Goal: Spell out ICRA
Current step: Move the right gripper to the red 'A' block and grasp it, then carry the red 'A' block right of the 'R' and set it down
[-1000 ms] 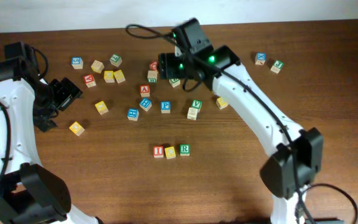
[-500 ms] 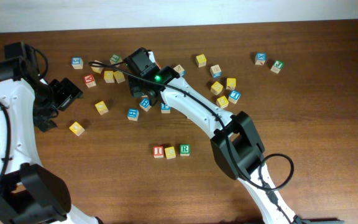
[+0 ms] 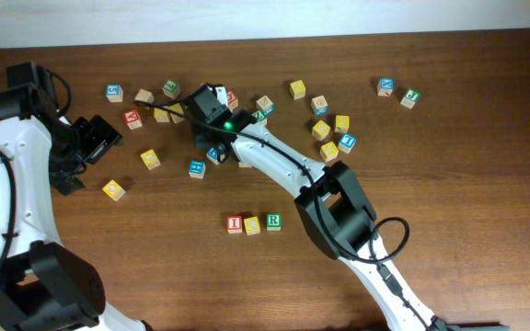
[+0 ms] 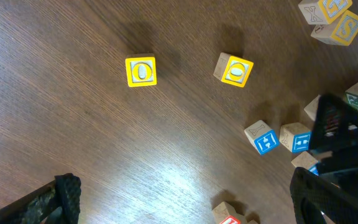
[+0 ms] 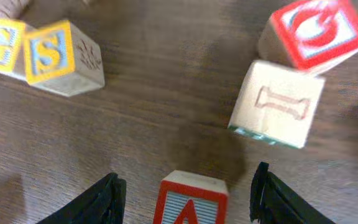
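Three blocks reading I (image 3: pixel 235 223), C (image 3: pixel 252 225) and R (image 3: pixel 273 222) stand in a row at the table's front middle. My right gripper (image 3: pixel 212 129) is low over the block cluster at the back. In the right wrist view it (image 5: pixel 185 193) is open, with the red A block (image 5: pixel 191 200) between its fingers and a gap on each side. The A block is hidden under the gripper in the overhead view. My left gripper (image 3: pixel 95 138) is open and empty at the left, and it also shows in the left wrist view (image 4: pixel 185 205).
A red G block (image 5: pixel 319 31), a plain wood-faced block (image 5: pixel 278 102) and a yellow S block (image 5: pixel 61 56) lie close round the A. Yellow blocks (image 3: pixel 113 190) (image 3: pixel 150 158) and a blue one (image 3: pixel 197 168) lie at the left. More blocks lie at the back right (image 3: pixel 329 129) (image 3: pixel 386 86).
My right arm has swung left from the back middle to the block cluster and come down round the A block. The left arm has not moved.
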`<state>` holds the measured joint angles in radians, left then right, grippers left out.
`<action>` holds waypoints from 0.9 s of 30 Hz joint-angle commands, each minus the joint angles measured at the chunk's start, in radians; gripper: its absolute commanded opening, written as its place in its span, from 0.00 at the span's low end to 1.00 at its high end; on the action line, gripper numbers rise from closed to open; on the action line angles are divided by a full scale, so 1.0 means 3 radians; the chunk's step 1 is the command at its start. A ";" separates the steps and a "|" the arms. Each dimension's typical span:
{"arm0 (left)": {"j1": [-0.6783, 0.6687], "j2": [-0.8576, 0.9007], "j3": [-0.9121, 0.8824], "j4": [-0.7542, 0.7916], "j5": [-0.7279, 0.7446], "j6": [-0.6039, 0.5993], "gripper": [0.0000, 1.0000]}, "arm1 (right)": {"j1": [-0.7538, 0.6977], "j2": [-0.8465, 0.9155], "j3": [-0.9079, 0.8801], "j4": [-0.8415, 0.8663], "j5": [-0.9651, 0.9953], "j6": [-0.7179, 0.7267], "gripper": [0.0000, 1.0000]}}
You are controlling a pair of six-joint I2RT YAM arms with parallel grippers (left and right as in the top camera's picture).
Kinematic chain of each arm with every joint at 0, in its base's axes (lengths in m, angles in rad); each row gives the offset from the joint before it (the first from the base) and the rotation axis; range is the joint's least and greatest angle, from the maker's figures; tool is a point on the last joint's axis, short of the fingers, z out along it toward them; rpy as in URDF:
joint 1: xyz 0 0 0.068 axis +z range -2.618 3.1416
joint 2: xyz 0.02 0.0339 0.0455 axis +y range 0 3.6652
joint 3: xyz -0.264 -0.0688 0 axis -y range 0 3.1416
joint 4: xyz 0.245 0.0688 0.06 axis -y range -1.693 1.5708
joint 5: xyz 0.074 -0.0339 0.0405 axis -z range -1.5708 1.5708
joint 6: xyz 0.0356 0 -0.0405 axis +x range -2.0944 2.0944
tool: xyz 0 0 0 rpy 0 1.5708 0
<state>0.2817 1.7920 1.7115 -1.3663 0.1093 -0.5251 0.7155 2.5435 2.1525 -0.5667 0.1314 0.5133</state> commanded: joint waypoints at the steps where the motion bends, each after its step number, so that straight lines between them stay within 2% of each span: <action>1: -0.0006 -0.0046 0.0025 -0.0001 0.0023 -0.0042 0.99 | 0.0058 0.0114 0.0043 0.0006 0.0042 0.0001 0.52; 5: -0.0006 -0.0046 0.0025 -0.0001 0.0023 -0.0042 0.99 | 0.0056 0.0122 0.0043 -0.0015 0.0256 0.0001 0.43; 10: -0.0006 -0.0046 0.0025 -0.0001 0.0023 -0.0042 0.99 | 0.0053 0.0120 0.0100 -0.0050 0.0340 -0.0038 0.25; 15: -0.0006 -0.0046 0.0025 -0.0001 0.0023 -0.0042 0.99 | 0.0033 -0.0032 0.0552 -0.0617 0.0388 -0.0215 0.24; 16: -0.0006 -0.0046 0.0025 -0.0001 0.0023 -0.0042 0.99 | 0.0013 -0.0061 0.0657 -0.0773 0.0388 -0.0215 0.23; 18: -0.0006 -0.0046 0.0025 -0.0001 0.0023 -0.0042 0.99 | -0.0065 -0.0123 0.1082 -0.1436 0.0388 -0.0214 0.22; 20: -0.0006 -0.0046 0.0025 -0.0001 0.0023 -0.0042 0.99 | -0.0191 -0.0170 0.1642 -0.2354 0.0374 -0.0214 0.20; 23: -0.0006 -0.0046 0.0025 -0.0001 0.0023 -0.0042 0.99 | -0.0357 -0.0271 0.2261 -0.3381 0.0324 -0.0215 0.19; 25: -0.0006 -0.0046 0.0025 -0.0001 0.0023 -0.0042 0.99 | -0.0477 -0.0331 0.2576 -0.3775 0.0195 -0.0389 0.16; 27: -0.0006 -0.0046 0.0025 -0.0001 0.0023 -0.0042 0.99 | -0.0570 -0.0478 0.2575 -0.3774 -0.0201 -0.0478 0.17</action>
<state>0.2817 1.7920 1.7115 -1.3663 0.1093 -0.5251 0.5587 2.4580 2.9013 -1.6928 0.1707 0.4084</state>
